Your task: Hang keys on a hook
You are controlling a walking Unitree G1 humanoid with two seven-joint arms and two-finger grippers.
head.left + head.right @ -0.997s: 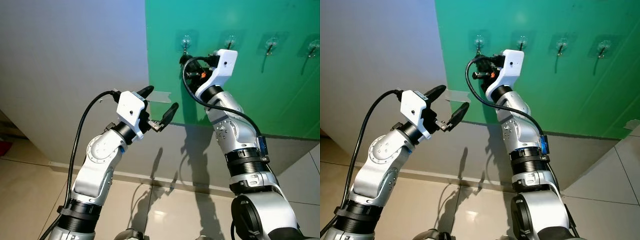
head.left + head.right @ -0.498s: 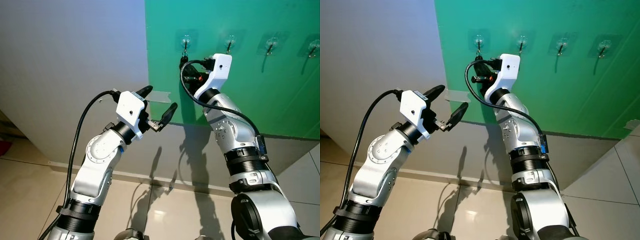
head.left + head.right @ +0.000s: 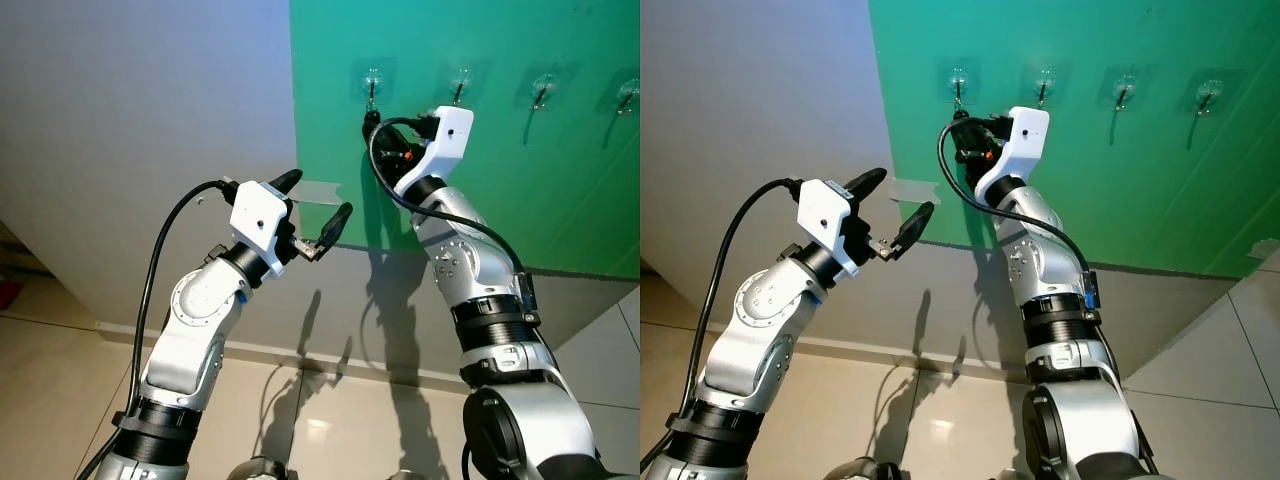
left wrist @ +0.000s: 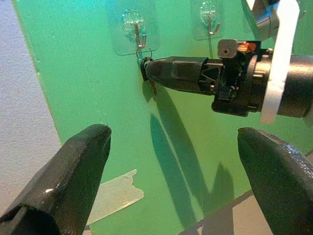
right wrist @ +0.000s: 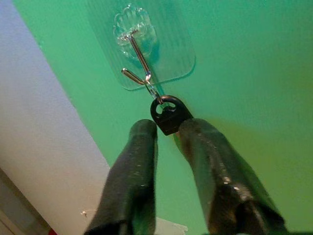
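Note:
My right gripper (image 3: 372, 118) is raised against the green board (image 3: 560, 180), just under the leftmost clear stick-on hook (image 3: 372, 88). In the right wrist view its fingertips (image 5: 143, 134) are parted around a black key head (image 5: 167, 112), and the key's ring hangs in the bend of the metal hook (image 5: 139, 73). The left wrist view has the same key (image 4: 146, 66) hanging below the hook (image 4: 138, 34). My left gripper (image 3: 312, 212) is open in the air, lower and to the left, in front of the grey wall, holding nothing.
Three more clear hooks (image 3: 460, 88) run to the right along the board, all bare. A strip of tape (image 3: 318, 192) sits at the board's left edge. The grey wall (image 3: 140, 120) lies to the left, with tiled floor (image 3: 330, 420) below.
My right gripper has come down slightly, with the key on the leftmost hook. The left arm has hardly moved.

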